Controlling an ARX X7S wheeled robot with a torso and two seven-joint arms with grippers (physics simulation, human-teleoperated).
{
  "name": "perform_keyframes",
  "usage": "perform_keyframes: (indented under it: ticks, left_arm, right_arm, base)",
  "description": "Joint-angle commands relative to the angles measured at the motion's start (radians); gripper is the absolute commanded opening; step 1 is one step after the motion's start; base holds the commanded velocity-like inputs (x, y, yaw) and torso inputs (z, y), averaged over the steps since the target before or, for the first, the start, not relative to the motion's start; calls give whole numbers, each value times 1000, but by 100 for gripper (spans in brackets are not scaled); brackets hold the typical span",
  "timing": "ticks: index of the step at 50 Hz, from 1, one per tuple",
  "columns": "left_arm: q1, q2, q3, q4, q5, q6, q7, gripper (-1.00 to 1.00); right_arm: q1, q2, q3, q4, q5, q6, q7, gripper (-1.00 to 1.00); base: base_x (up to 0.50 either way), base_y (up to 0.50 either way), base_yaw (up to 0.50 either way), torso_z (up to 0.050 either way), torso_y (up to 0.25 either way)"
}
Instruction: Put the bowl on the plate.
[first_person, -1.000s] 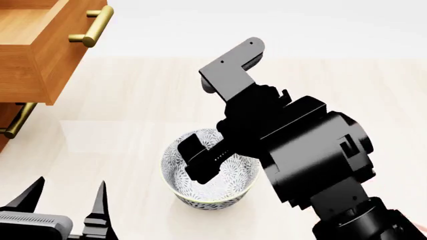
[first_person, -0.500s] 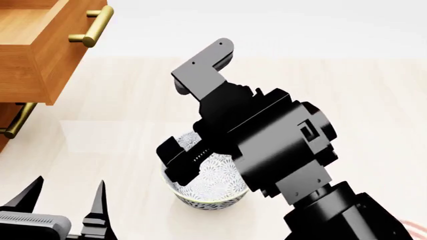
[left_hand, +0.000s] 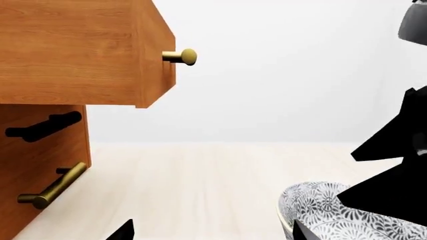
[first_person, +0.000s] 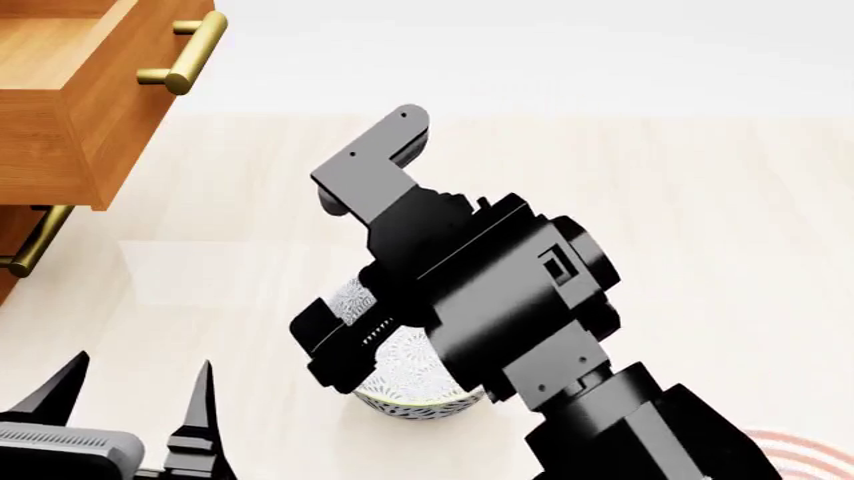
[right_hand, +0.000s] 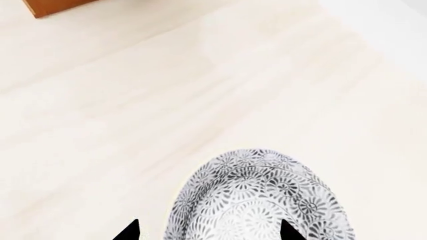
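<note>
**Right arm swings left across the bowl; grasp not yet confirmed**

Head view: over the last second the right arm has slid from about 3 o'clock of the bowl (first_person: 400, 385) toward 9–10 o'clock, and its body now hides most of the bowl. Only the near rim and a strip of patterned wall show. The bowl itself has not shifted on the table (first_person: 694, 220).

Right gripper (right_hand: 203, 235): in the right wrist view the two dark fingertips sit well apart, one on either side of the bowl's left rim, which lies between them. Jaws spread, nothing clamped. Whether the tips are below rim level I cannot tell.

Left gripper (first_person: 134, 410): parked at 7 o'clock of the bowl, fingers splayed, empty, unmoved. Left wrist view shows the bowl's rim near its tip.

Plate (first_person: 801, 455): only a sliver of red rings at 4–5 o'clock of the bowl, at the frame edge, well apart from it.

Judgement: this reads as pre-grasp alignment. Bowl is still off the plate; closing, lifting and carrying toward 4–5 o'clock all remain. Risk: a thin rim pinch could let the bowl tip.
</note>
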Motion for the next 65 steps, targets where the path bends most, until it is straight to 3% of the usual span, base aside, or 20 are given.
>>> perform_keyframes:
  ticks: [1,20,22,24,27,29,44,65]
  left_arm:
    - [3,-2,5,1,1,4,-6,100]
    - [0,-8,12,3,-7,10,-8,100]
    - [15,14,20,-115,22,132,22,100]
    - [16,18,22,-131,26,151,26,100]
    - [5,-2,19,-34,2,54,1,100]
    - [15,17,26,-140,26,159,26,100]
    - [17,13,33,-128,23,158,19,100]
    - [12,0,37,-111,12,146,12,100]
  right_arm:
    - [1,-34,-24,71,-5,-50,-14,100]
    - [-20,-86,-89,225,-3,-134,-32,100]
    - [-19,-87,-93,231,3,-138,-31,100]
    - [-14,-94,-99,262,12,-155,-32,100]
    - [-10,-98,-150,300,57,-183,-17,100]
    - [-2,-99,-184,325,97,-204,-9,100]
    - [71,-100,-583,446,520,-349,83,100]
    - [79,-100,-700,486,637,-386,104,100]
  base:
    - [0,0,0,0,0]
    - [0,0,0,0,0]
    - [0,0,0,0,0]
    - [0,0,0,0,0]
    - [0,0,0,0,0]
    - [0,0,0,0,0]
    - [0,0,0,0,0]
    - [0,0,0,0,0]
